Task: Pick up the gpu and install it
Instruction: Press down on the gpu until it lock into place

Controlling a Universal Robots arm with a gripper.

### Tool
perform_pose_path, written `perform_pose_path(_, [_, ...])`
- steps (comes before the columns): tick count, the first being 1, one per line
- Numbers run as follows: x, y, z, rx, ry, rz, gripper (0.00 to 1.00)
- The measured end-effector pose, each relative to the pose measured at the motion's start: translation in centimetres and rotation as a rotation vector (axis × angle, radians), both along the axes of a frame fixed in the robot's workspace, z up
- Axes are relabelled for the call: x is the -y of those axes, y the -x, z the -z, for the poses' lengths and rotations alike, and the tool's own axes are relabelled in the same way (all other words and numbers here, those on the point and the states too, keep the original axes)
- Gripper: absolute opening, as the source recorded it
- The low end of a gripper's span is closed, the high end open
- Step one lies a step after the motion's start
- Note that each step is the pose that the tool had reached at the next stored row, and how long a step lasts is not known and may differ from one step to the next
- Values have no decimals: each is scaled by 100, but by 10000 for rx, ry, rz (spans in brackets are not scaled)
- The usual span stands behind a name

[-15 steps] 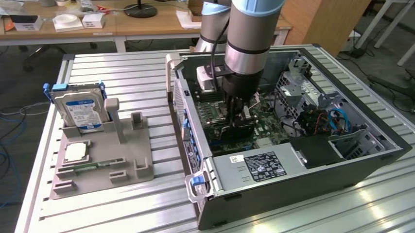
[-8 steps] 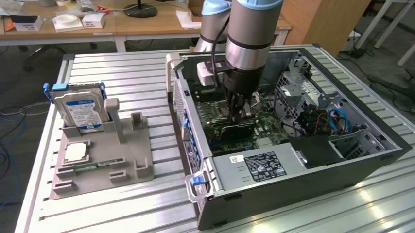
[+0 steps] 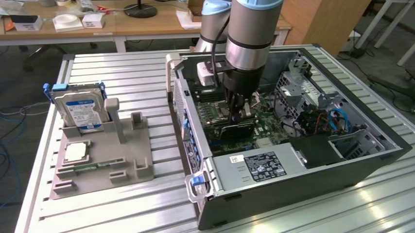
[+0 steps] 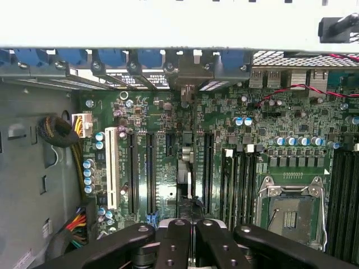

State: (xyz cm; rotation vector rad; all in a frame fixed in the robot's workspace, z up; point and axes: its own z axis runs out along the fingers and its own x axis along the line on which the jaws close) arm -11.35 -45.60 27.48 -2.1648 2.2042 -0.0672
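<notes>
Readable text is thin: the hard drive (image 3: 79, 110) in the grey fixture tray (image 3: 104, 165) carries a blue-white label, print too small to read. The power supply (image 3: 258, 167) at the near end of the open PC case (image 3: 304, 160) has a white-on-black rating label with small marks, none legible. Motherboard (image 4: 168, 157) silkscreen is unreadable too.

Gripper (image 3: 234, 115) is down inside the case over the motherboard, jaws fully closed. In the wrist view its black fingers (image 4: 179, 241) sit together, pinching the top edge of the gpu (image 3: 234, 130), which runs away from them as a thin edge-on strip down the middle of the board.

In the wrist view the gpu stands upright on edge among the long black expansion slots (image 4: 150, 174), with its far end at the silvery bracket by the blue slot latches (image 4: 112, 59) on the case's rear wall. Whether it's fully seated in a slot, can't tell. In the exterior view it shows as a dark slab directly under the fingertips, above the green board, between the case's side wall and the drive cage (image 3: 311, 97).

Empty CPU socket (image 4: 291, 210) sits just beside the RAM slots (image 4: 238, 179). A small square silver processor (image 3: 77, 151) lies on the fixture tray, below the hard drive in the exterior view.
</notes>
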Motion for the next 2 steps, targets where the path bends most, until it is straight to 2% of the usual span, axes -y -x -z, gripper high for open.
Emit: perform_pose_path(2, [0, 0, 0, 0, 0, 0, 10])
